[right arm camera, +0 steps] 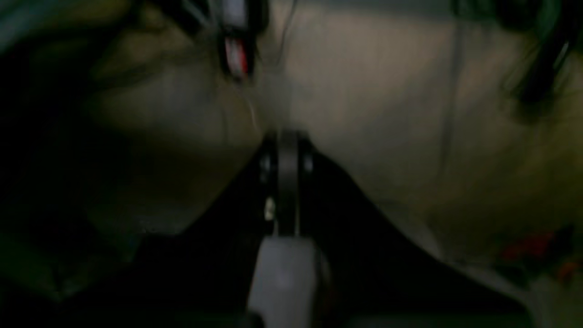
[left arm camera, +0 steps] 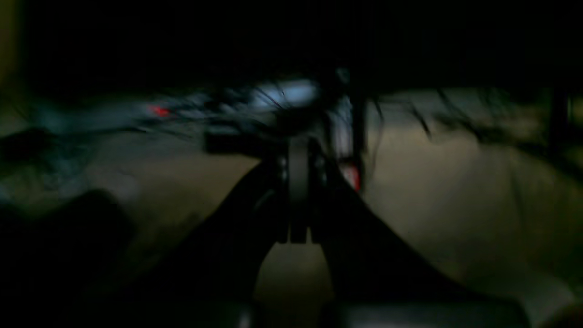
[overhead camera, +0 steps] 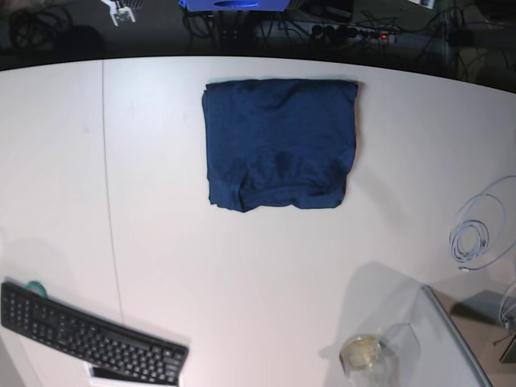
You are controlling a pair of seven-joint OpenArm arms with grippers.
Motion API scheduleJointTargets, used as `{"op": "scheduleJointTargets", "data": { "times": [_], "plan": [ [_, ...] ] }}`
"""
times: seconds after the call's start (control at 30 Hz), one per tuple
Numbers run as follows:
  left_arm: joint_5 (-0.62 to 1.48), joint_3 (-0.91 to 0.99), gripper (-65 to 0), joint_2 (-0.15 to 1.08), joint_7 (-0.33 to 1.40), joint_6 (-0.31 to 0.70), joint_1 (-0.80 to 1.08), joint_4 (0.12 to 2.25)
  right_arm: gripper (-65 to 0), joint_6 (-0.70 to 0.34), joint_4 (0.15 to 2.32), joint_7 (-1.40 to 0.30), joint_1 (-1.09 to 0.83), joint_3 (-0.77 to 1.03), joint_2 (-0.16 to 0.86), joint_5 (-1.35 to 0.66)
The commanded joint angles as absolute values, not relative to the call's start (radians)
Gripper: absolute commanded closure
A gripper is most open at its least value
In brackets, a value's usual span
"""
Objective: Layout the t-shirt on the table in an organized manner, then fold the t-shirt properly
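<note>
Both pincers press together, empty: left pincer, right pincer, in dark, blurred wrist views. Folded navy t-shirt lies on the white bench near its far edge. No readable writing.

the t-shirt lies folded on the table, keyboard near-left.
</note>
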State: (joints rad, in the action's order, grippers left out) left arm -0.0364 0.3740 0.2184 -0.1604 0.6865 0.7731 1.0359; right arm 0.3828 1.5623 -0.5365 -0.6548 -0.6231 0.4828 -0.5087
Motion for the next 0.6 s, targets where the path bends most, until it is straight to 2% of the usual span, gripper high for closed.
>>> {"op": "scheduleJointTargets", "data": {
  "times": [0.0, 0.1, 0.17, 0.23, 0.3, 0.37, 0.4, 0.47, 0.57],
  "plan": [
    [-0.061, 0.332, 0.0, 0.214, -0.226, 0.671, 0.760, 0.967, 0.0, 0.351, 1.508, -0.507, -0.653, -0.644, 0.476, -0.513],
    [-0.142, 0.219, 0.0, 0.208, -0.386, 0.568, 0.631, 0.665, 0.0, 0.309, 1.260, -0.407, -0.576, -0.700, 0.406, -0.513],
    [-0.150, 0.156, 0.0, 0.208, -0.464, 0.553, 0.519, 0.430, 0.0, 0.309, 1.046, -0.326, -0.515, -0.727, 0.351, -0.513],
    [-0.151, 0.102, 0.0, 0.208, -0.521, 0.538, 0.386, 0.188, 0.0, 0.309, 0.742, -0.202, -0.429, -0.746, 0.275, -0.513],
    [-0.153, 0.038, 0.0, 0.208, -0.553, 0.504, 0.277, 0.025, 0.0, 0.308, 0.375, -0.016, -0.317, -0.751, 0.180, -0.513],
    [-0.153, -0.045, 0.0, 0.208, -0.558, 0.455, 0.223, 0.000, 0.0, 0.308, 0.041, 0.255, -0.220, -0.753, 0.093, -0.513],
    [-0.153, -0.094, 0.0, 0.211, -0.558, 0.427, 0.208, 0.012, 0.0, 0.308, 0.000, 0.390, -0.197, -0.753, 0.067, -0.513],
    [-0.153, -0.174, 0.0, 0.213, -0.555, 0.378, 0.183, 0.024, 0.0, 0.308, 0.000, 0.538, -0.189, -0.748, 0.065, -0.516],
    [-0.153, -0.283, 0.0, 0.214, -0.473, 0.309, 0.140, 0.031, 0.0, 0.308, 0.000, 0.492, -0.185, -0.746, 0.070, -0.518]
  ]
}}
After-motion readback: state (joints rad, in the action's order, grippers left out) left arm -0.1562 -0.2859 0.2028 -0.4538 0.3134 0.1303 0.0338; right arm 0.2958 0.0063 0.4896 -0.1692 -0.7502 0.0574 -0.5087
